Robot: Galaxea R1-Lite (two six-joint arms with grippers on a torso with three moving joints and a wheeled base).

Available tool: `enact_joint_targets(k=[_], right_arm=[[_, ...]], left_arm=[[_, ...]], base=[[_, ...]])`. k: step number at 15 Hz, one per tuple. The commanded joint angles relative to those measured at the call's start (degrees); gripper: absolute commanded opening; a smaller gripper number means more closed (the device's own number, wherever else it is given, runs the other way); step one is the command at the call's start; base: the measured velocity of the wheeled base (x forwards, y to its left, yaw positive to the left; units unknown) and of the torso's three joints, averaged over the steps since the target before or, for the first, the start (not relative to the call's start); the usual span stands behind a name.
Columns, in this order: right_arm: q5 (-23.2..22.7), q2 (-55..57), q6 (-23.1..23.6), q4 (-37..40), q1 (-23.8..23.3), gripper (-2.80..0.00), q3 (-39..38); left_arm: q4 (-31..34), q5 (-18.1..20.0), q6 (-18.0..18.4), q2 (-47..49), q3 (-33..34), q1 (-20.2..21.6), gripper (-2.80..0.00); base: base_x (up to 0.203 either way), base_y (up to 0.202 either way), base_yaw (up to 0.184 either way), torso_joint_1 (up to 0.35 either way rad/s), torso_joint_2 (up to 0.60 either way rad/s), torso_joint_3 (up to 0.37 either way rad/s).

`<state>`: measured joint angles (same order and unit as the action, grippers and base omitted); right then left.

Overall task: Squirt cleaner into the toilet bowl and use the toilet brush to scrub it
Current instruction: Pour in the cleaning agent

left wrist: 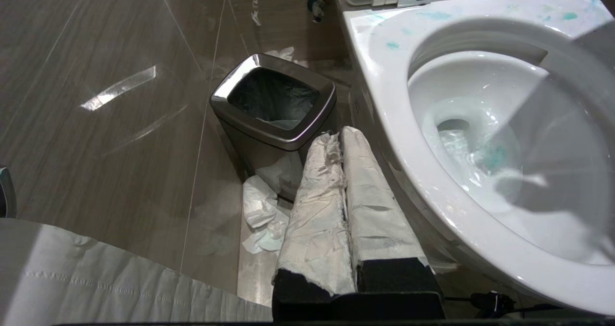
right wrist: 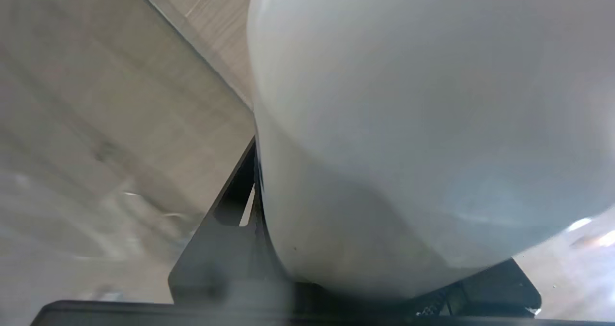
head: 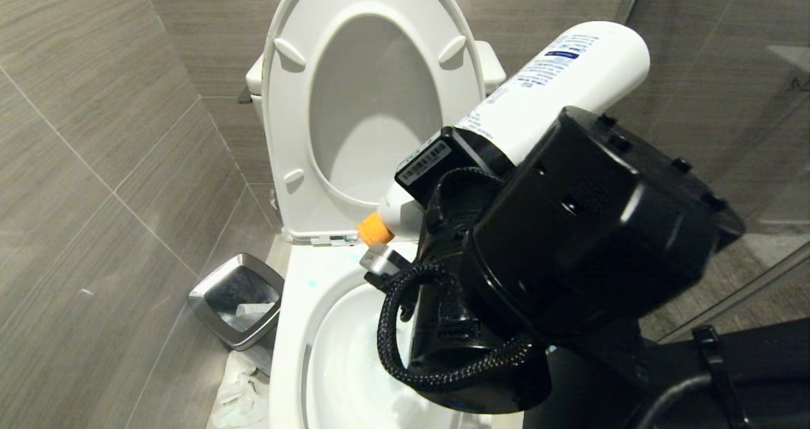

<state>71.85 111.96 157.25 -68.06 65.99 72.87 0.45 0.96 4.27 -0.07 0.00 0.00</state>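
Head view: the right gripper clamps the cleaner, cap-down above the bowl's back rim; squirted here, liquid may spatter that rim. Left gripper hangs closed.

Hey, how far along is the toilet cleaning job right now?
Done: blue-green cleaner already spots the white ceramic toilet bowl's rim and tints its water. In hand: the right gripper holds the white plastic cleaner bottle with orange cap tilted, cap down over the bowl. Left: scrubbing; no toilet brush is in view. The left gripper is parked, shut, beside the bowl near the steel bin.
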Motion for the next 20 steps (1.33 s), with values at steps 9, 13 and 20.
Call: enact_joint_targets(k=[9, 13, 20], right_arm=[[0.4, 3.6, 0.9, -12.2, -0.5, -2.8, 0.3], [0.3, 4.6, 0.9, -12.3, -1.6, -2.8, 1.7], [0.2, 4.4, 0.9, -12.5, -3.4, -2.8, 1.7]], left_arm=[[0.0, 0.0, 0.0, 0.1, 0.1, 0.0, -2.8], [0.0, 0.0, 0.0, 0.1, 0.1, 0.0, -2.8], [0.0, 0.0, 0.0, 0.1, 0.1, 0.0, -2.8]], base=[[0.0, 0.0, 0.0, 0.0, 0.0, 0.0], [0.0, 0.0, 0.0, 0.0, 0.0, 0.0], [0.0, 0.0, 0.0, 0.0, 0.0, 0.0]])
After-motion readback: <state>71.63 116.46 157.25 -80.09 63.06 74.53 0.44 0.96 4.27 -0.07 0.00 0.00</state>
